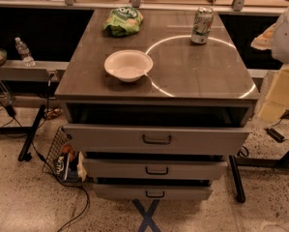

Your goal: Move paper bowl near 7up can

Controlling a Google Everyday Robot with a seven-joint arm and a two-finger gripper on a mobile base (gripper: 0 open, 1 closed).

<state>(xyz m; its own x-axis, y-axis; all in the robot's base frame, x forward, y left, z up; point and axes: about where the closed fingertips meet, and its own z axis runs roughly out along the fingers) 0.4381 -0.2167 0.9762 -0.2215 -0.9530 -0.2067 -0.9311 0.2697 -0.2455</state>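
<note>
Nearest, three drawers point(156, 139) stand pulled out; above them on the cabinet top point(202, 76), the paper bowl point(128, 65) sits front-left, well apart from the upright 7up can point(202, 25) far right, with a green snack bag point(123, 21) far left; the gripper is in view at the right edge, wide open

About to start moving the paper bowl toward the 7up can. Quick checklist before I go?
1. Paper bowl upright, front-left on the cabinet top: ok.
2. 7up can upright, back-right: ok.
3. Surface between bowl and can free; green snack bag lies back-left, off that line: ok.
4. Bowl looks empty: ok.
5. Gripper in view at the right edge, open; its clearance above the cabinet top: cannot tell.
6. Top drawer stands pulled out below the front edge, possibly in the base's way: not ok.
</note>
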